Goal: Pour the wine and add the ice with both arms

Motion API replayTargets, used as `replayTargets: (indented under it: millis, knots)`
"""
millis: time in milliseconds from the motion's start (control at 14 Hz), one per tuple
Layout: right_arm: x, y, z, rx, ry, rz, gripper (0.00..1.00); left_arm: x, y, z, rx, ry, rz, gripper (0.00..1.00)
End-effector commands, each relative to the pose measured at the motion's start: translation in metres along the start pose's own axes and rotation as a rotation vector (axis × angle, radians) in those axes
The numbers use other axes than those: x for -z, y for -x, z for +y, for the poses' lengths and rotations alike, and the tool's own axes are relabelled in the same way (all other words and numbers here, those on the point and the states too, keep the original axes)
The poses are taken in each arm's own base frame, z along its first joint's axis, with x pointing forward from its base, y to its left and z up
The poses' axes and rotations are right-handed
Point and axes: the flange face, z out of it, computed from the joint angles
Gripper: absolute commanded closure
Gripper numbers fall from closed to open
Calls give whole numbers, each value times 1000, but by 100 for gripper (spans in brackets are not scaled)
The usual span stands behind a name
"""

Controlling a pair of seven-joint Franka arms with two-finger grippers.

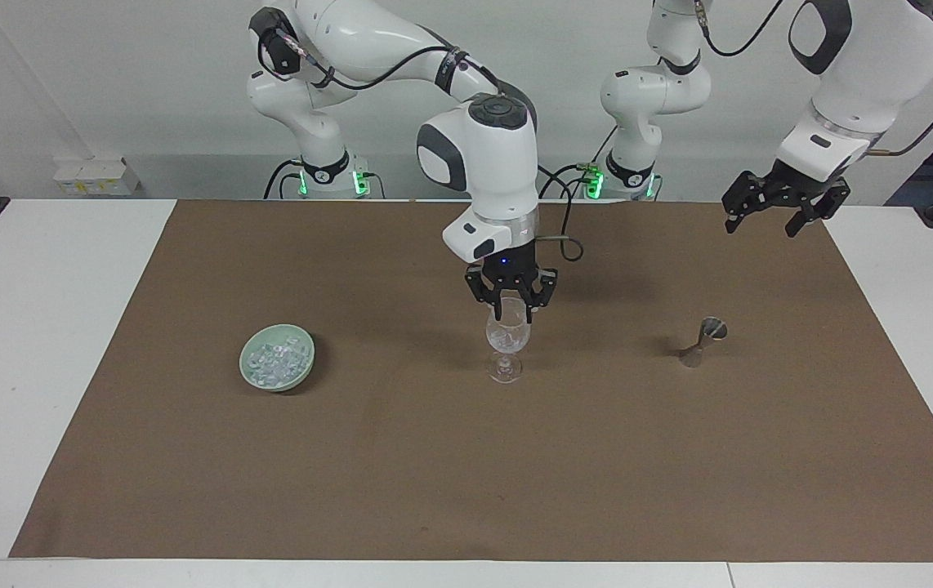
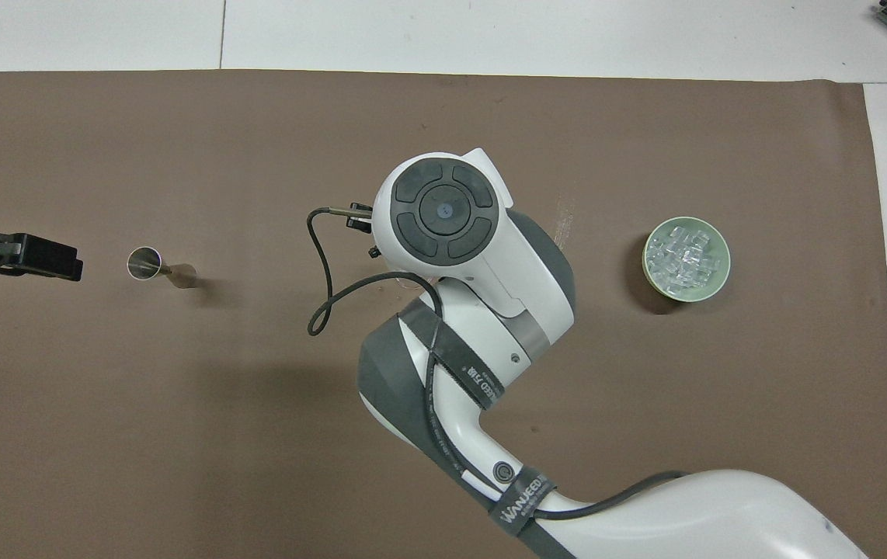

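My right gripper (image 1: 511, 313) hangs directly over the wine glass (image 1: 508, 335), fingertips at its rim. From the facing view I can tell that the fingers stand parted, but not whether a chunk sits between them. The glass stands upright on its foot on the brown mat (image 1: 466, 474), with a few clear chunks showing in its bowl. In the overhead view my own wrist covers the glass almost wholly.

The main heap of ice (image 1: 274, 360) lies in the green bowl (image 1: 254, 377), well apart from the glass, toward the right arm's end of the table.

My left gripper (image 1: 775, 204) hovers released, fingers spread and holding nothing. It is in the air over the mat's edge at the left arm's end of the table. The metal jigger (image 1: 703, 340) stands on the mat between it and the glass, untouched.
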Motion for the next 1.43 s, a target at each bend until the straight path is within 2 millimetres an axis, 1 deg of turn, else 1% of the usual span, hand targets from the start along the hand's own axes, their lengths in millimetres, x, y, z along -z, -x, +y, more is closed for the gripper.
replayTargets:
  millis: [0, 286, 429, 501, 572, 644, 716, 787, 859, 930, 1145, 1216, 1288, 1360]
  knots:
    - [15, 9, 0, 19, 11, -4, 48, 0, 4, -2, 0, -3, 7, 0]
    - [44, 13, 6, 27, 32, 1, 48, -1, 4, -1, -1, -3, 6, 0]
    - [68, 7, 22, 33, 53, 7, 48, -1, 3, 0, -3, -3, 7, 0]
    - [77, -1, 36, 34, 73, 8, 48, -1, 3, 0, -5, -3, 7, 0]
    - [87, -5, 47, 32, 91, 2, 43, -1, 4, 0, -5, -3, 4, 0]
    - [97, -8, 61, 24, 116, -4, 31, -1, 3, 3, -9, -3, 5, 0]
    - [106, -15, 81, 4, 143, -8, 23, -1, 3, 4, -11, -3, 7, 0]
    - [119, -18, 99, -6, 159, -1, 14, -1, 3, 4, -11, -3, 7, 0]
    - [131, -21, 120, -9, 179, 2, 1, -2, 3, 4, -11, -3, 2, 0]
    - [144, -24, 141, -14, 187, -6, 0, -1, 3, 4, -11, -3, 7, 0]
    - [178, -22, 206, -24, 206, -63, 0, -2, 3, 5, -12, -3, 7, 0]
    - [189, -20, 222, -10, 223, -82, 0, -2, 2, 5, -12, -3, 7, 0]
    - [196, -17, 232, 0, 238, -105, 0, -3, 2, 5, -12, -3, 7, 0]
    - [200, -15, 237, 5, 245, -115, 0, -3, 2, 5, -12, -3, 7, 0]
